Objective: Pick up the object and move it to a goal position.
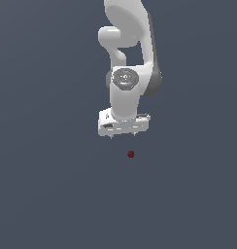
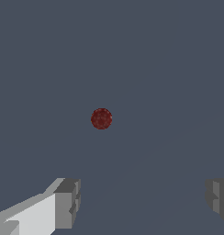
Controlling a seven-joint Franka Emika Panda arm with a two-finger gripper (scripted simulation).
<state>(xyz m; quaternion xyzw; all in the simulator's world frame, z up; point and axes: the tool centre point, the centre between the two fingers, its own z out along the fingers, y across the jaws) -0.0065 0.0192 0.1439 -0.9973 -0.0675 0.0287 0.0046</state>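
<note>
The gray floor [image 1: 47,185] fills both views as one flat, even surface with nothing else lying on it but the ball.

The white arm [image 1: 127,48] comes down from the upper edge of the exterior view, its curved links stacked one over another, with a dark gray band along the side toward the exterior view's right. A round gray cap with small markings sits on the wrist joint, above the ball.

The gripper [image 1: 123,135] hangs at the end of the arm, pointing straight down, with a wide white block as its body. Its fingers [image 2: 68,202] are spread wide apart, with bare floor showing in the gap between them, and they hold nothing. In the wrist view the two gray fingertips sit at opposite sides of the picture.

The ball [image 1: 130,154] is a tiny dark red round thing, far smaller than the gripper. It lies on the floor just below the gripper in the exterior view, slightly toward the exterior view's right of the gripper's middle, and clear of both fingers. In the wrist view the ball [image 2: 101,119] sits near the centre, apart from the fingertips.
</note>
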